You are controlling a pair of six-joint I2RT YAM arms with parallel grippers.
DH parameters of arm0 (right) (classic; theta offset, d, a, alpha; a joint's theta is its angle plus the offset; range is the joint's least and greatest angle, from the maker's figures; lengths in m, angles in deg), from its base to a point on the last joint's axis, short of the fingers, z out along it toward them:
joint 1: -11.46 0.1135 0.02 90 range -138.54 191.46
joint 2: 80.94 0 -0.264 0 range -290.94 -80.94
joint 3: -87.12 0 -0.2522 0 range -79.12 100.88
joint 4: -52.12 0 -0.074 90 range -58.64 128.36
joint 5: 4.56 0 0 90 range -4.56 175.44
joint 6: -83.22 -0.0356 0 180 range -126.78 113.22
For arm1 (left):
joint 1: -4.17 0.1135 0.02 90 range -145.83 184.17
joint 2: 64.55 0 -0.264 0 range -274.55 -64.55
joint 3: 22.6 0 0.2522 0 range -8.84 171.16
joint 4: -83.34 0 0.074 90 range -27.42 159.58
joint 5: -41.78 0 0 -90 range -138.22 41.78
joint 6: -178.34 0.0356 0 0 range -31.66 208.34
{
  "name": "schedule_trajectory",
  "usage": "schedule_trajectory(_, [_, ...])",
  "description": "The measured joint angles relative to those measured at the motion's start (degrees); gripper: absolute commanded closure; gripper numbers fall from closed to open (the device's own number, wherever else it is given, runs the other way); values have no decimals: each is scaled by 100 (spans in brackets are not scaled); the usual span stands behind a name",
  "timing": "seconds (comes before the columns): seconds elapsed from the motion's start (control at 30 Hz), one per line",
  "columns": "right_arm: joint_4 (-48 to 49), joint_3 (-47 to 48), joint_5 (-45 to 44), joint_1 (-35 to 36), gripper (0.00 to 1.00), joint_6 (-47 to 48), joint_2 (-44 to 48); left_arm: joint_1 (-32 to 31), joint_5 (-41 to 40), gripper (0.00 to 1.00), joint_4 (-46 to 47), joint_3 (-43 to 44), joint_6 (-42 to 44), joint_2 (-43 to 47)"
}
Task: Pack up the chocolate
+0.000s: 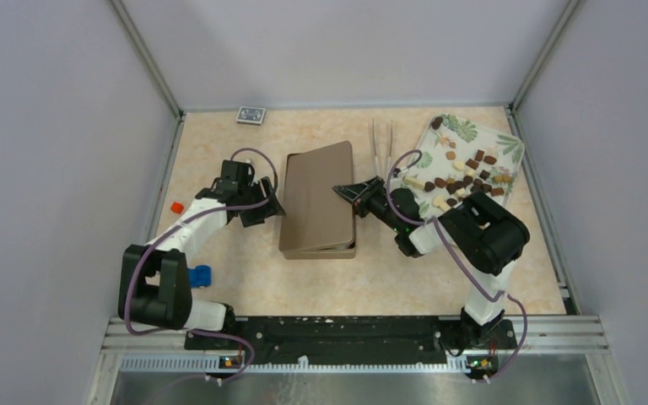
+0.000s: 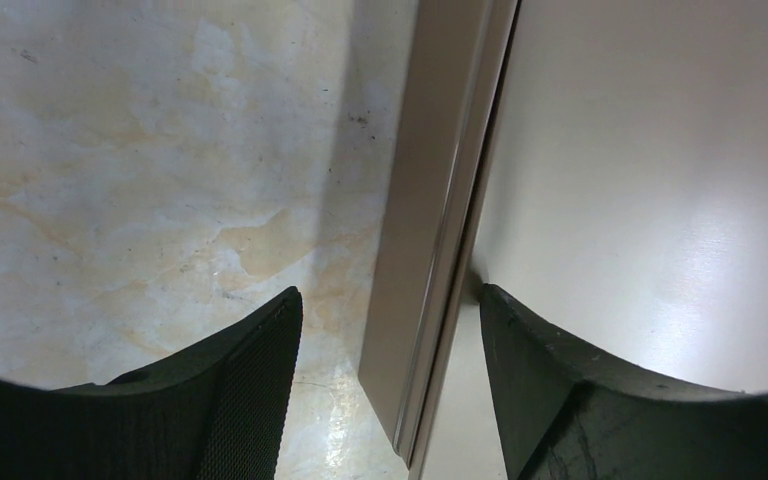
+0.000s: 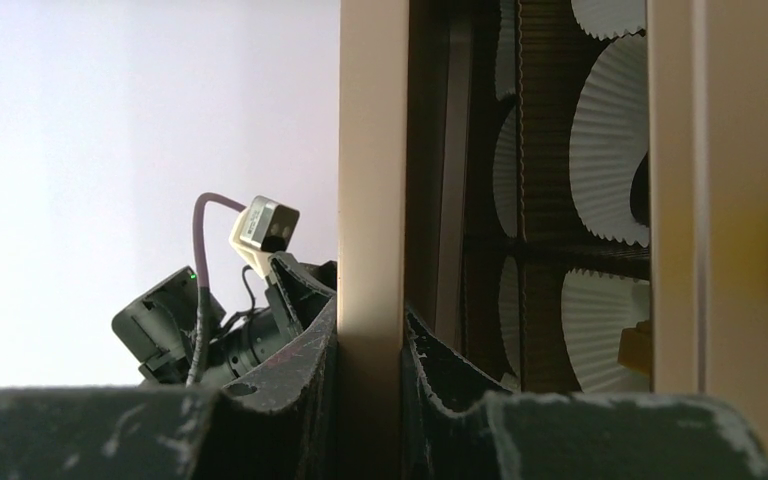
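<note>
Two at the box lid (image 1: 316,190): right end effector (image 3: 370,320) pinches one edge to lift it; left end effector (image 2: 390,310), wide, straddles the other, likely bracing.

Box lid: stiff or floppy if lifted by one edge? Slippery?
Likely stiff: the box lid runs straight above the right gripper pinching its rim. Probably slippery: its top shows a smooth sheen in the left wrist view. Probably light, since the rim looks thin.
</note>
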Motion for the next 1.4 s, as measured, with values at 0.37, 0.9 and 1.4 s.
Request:
schedule_trajectory(0.37, [732, 4, 214, -9, 100, 273, -400, 4, 44, 28, 0, -15, 11, 116])
schedule_trajectory(0.9, [1705, 13, 601, 20, 100, 446, -1051, 4, 46, 28, -225, 20, 138, 337])
schedule_trajectory(1.4, [1707, 192, 466, 20, 100, 461, -1056, 4, 83, 28, -232, 22, 140, 238])
